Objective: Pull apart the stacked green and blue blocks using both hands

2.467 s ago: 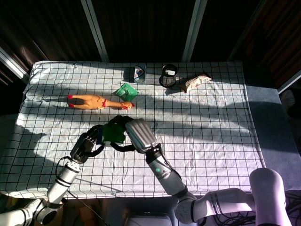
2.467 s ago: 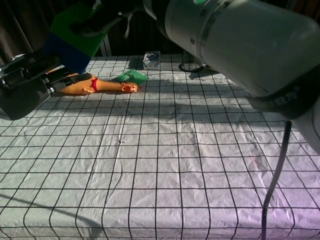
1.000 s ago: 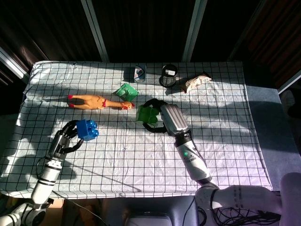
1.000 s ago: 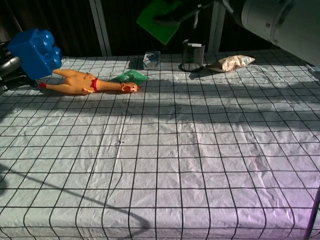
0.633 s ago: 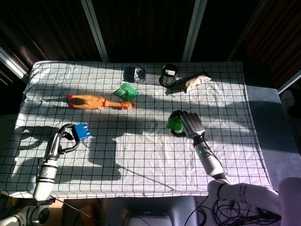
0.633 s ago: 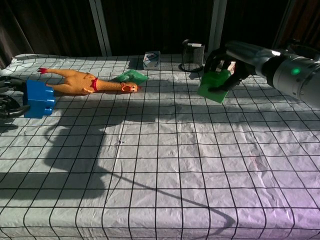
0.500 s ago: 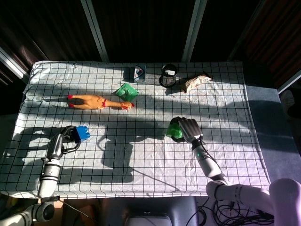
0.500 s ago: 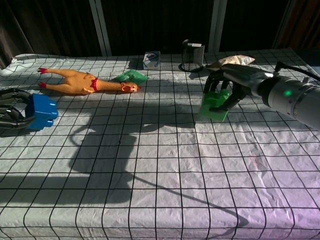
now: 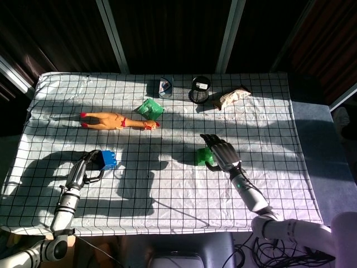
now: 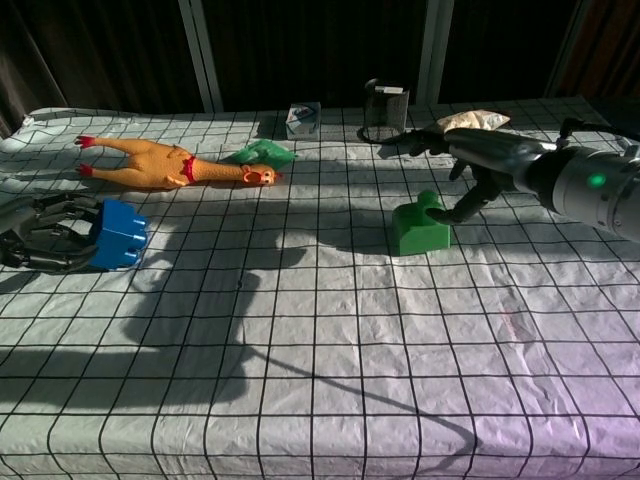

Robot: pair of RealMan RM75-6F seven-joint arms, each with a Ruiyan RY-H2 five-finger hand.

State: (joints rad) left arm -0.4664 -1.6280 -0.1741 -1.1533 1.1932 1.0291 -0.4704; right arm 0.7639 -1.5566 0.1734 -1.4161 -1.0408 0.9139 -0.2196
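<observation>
The green block (image 9: 203, 157) (image 10: 420, 228) stands on the checked cloth right of centre. My right hand (image 9: 223, 152) (image 10: 485, 160) hovers just right of it with fingers spread; one fingertip reaches the block's right side and nothing is held. The blue block (image 9: 108, 160) (image 10: 122, 236) rests on the cloth at the left, far from the green one. My left hand (image 9: 85, 170) (image 10: 50, 238) lies beside it, fingers loosely extended against its left face, not wrapped around it.
A rubber chicken (image 9: 117, 121) (image 10: 165, 163) lies at the back left, with a green packet (image 9: 149, 108) by its head. A clear box (image 9: 165, 87), a black mesh cup (image 9: 199, 89) and a snack bag (image 9: 234, 96) line the far edge.
Both hands came down and apart from the raised, joined blocks. The green block now sits on the cloth with the right hand's fingers opened off it. The blue block was set down too.
</observation>
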